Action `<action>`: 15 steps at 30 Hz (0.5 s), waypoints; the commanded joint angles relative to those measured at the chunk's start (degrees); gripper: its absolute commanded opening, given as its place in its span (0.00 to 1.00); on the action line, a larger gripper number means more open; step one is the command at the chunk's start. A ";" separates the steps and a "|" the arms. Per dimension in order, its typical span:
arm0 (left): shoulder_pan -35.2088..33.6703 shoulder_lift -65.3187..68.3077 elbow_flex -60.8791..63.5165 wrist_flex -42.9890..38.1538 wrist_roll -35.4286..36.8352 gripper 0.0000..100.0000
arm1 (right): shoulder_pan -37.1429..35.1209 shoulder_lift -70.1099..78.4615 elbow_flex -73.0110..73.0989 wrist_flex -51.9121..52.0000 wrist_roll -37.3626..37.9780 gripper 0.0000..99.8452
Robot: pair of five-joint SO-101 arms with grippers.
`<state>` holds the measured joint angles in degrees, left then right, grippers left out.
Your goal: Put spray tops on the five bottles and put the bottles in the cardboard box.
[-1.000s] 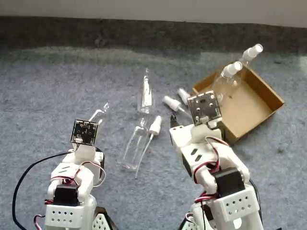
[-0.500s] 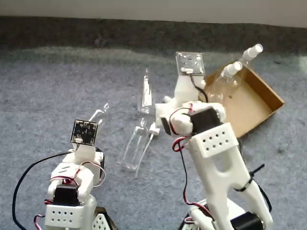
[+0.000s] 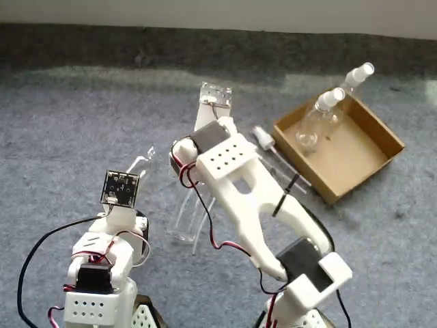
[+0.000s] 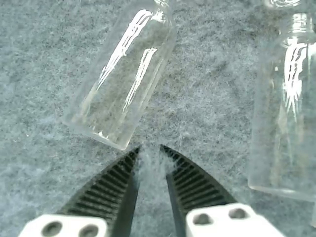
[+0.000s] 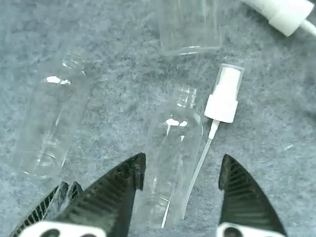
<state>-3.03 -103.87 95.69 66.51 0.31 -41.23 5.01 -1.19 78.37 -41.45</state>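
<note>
My right gripper is partly open and hangs low over a clear bottle lying on the carpet, which shows between its fingers. A white spray top with its thin tube lies right beside that bottle. Two more clear bottles lie nearby without tops. My left gripper is open by a narrow gap, just short of the base of a lying bottle. The cardboard box holds two bottles with spray tops leaning on its far wall.
A loose spray top lies on the grey carpet between my right arm and the box. Another spray top is at the edge of the right wrist view. A dark strip runs along the far side of the carpet.
My right arm has swung from beside the box to the left and stretched out over the bottles in the middle. The left arm has kept still.
</note>
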 commanded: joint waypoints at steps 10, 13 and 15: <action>-13.85 -0.66 -5.32 -2.02 -0.26 0.00 | -1.80 16.04 -11.30 -0.04 -0.97 0.22; -12.70 -0.66 -5.05 -2.02 -0.26 0.00 | -2.77 20.44 -12.53 0.04 -0.79 0.21; -12.62 -0.66 -4.97 -2.02 -0.26 0.00 | -2.86 22.55 -12.97 0.22 -0.79 0.21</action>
<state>-15.87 -103.87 93.67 65.54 0.31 -43.25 26.90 -11.12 77.93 -41.89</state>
